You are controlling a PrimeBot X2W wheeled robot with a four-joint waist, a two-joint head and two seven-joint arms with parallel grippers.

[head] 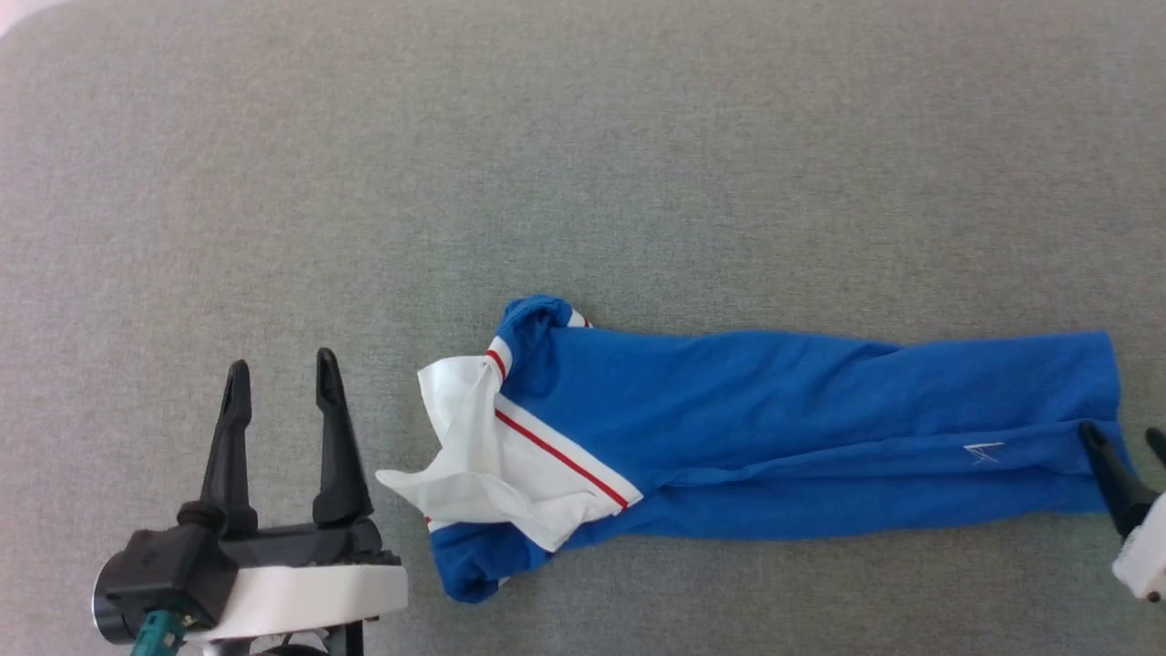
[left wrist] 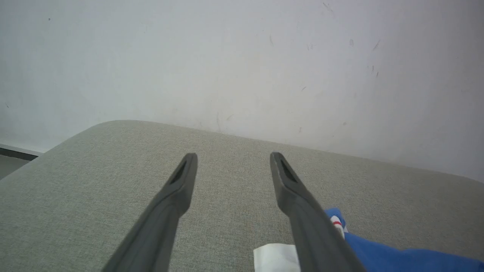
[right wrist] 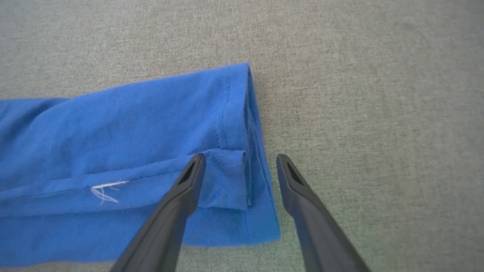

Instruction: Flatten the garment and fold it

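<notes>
The right pincer (right wrist: 241, 158), spread wide, straddles the hem of the blue garment (right wrist: 132, 124) on grey cloth (right wrist: 378, 94).

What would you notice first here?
A bright blue shirt lies folded into a long strip on the grey fabric surface, its white collar bunched at the left end. The left gripper sits open beside that collar, and the right gripper is open over the hem.

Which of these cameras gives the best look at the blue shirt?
The head view: the shirt lies whole, end to end, in a long strip. The left wrist view catches a corner of white collar and some blue cloth; the right wrist view shows the hem end close up.
</notes>
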